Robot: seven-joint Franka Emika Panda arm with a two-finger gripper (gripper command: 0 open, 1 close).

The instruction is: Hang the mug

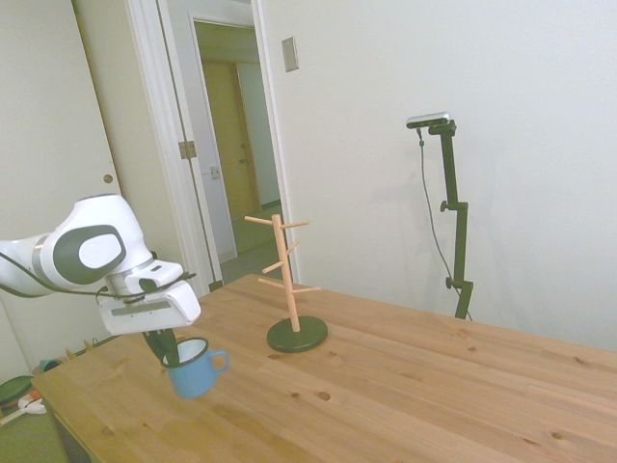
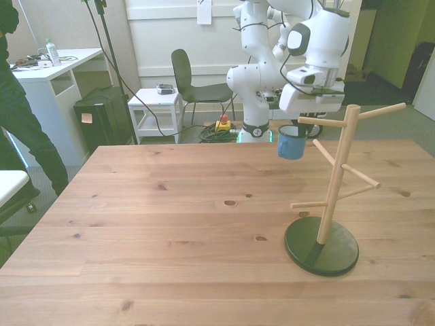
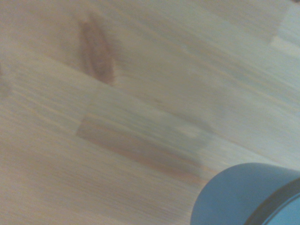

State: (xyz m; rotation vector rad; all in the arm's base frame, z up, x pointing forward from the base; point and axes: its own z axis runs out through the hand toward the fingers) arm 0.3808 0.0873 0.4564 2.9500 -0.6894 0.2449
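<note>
Pine desk (image 1: 405, 386) under me, knotty planks in a white-walled room with an open door (image 1: 236, 145) behind and a chair (image 2: 194, 85) past the far edge. My hand (image 1: 162, 349) is clamped on the rim of the mug (image 1: 196, 369), which hangs in the air above the desk, upright with its mouth up. Its handle (image 1: 221, 362) points toward the peg stand (image 1: 292, 289) nearby.

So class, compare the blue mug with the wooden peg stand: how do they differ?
The mug is light blue; the peg stand is pale wood on a dark round base. The mug is much shorter than the stand. The mug hangs above the table, held by the end effector; the stand rests on it. Both are upright.
</note>
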